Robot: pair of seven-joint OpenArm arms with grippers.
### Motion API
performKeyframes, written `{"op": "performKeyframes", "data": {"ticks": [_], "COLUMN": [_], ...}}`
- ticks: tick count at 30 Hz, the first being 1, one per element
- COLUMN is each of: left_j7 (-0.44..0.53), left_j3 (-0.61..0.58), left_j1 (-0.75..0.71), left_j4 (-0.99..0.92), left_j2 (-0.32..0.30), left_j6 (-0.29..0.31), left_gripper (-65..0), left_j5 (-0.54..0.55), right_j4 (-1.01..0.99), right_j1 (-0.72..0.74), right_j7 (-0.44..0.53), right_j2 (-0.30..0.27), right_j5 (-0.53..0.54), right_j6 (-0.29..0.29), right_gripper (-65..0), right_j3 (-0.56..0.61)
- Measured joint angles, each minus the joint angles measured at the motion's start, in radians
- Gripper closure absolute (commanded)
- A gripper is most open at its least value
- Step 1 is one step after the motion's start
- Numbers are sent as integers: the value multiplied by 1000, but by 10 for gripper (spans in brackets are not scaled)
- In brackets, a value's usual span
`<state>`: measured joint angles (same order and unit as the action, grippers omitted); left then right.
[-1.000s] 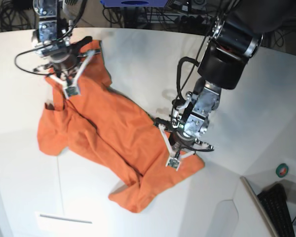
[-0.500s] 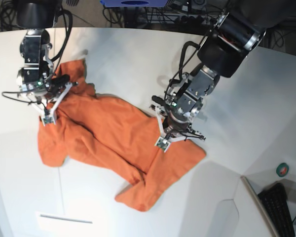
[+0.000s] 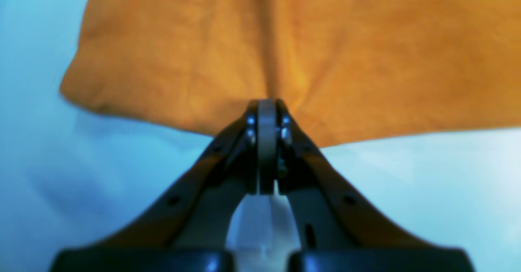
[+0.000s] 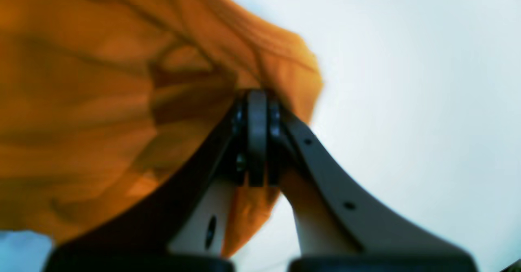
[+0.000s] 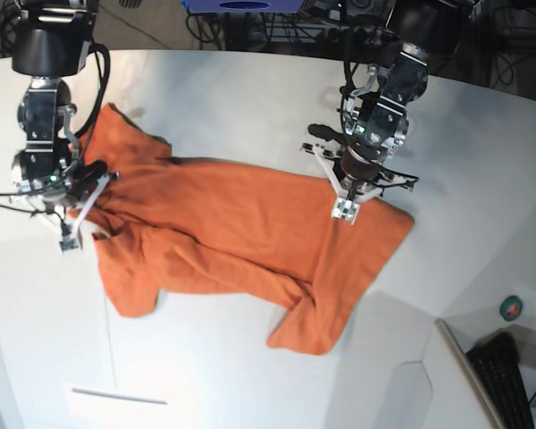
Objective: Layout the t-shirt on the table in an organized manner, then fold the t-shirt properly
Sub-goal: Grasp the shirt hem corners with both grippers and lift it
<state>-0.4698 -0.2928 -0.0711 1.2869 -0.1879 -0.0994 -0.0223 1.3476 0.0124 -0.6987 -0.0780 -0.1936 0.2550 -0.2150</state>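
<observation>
Both arms pinching the plain bright orange soft-fabric short-sleeved t-shirt (image 5: 241, 232), which lies crumpled across the middle of the large smooth white matte surface (image 5: 250, 89), spanning from near the left edge toward the right of centre in the base view. Left pincer (image 5: 344, 207) is clenched on a hem edge; the left wrist view shows the jaws closed tight with cloth fanning out from the tips (image 3: 266, 105). Right pincer (image 5: 70, 234) is clenched on a bunched fold on the opposite side; the right wrist view shows ribbed-looking fabric gathered at the tips (image 4: 256, 95), blurred, so can't confirm it's the neckline. Grips sit at opposite ends, my read: to tension the cloth between them and spread it flat. Still layout stage, no fold started. The body is twisted, with a flap trailing toward the near edge and a sleeve lump near the left side. Next move probably needs the arms pulling apart evenly. Risk: single-layer pinch slipping, or dragging the twist along instead of clearing it.
</observation>
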Motion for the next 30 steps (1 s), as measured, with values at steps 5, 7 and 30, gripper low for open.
{"op": "performKeyframes", "data": {"ticks": [5, 7, 30], "left_j7": [-14, -5, -6], "left_j3": [175, 267, 576], "left_j1": [-105, -145, -66], "left_j4": [189, 277, 3], "left_j2": [13, 5, -17], "left_j6": [16, 17, 138], "left_gripper": [0, 0, -606], "left_j5": [9, 4, 477], "right_j4": [241, 335, 499], "right_j1": [-129, -187, -348], "right_j7": [-2, -12, 6], "right_j2": [26, 52, 138], "right_j5": [-1, -6, 607], "right_j6": [-1, -6, -8], "right_gripper": [0, 0, -419], "right_j3": [-6, -11, -236]}}
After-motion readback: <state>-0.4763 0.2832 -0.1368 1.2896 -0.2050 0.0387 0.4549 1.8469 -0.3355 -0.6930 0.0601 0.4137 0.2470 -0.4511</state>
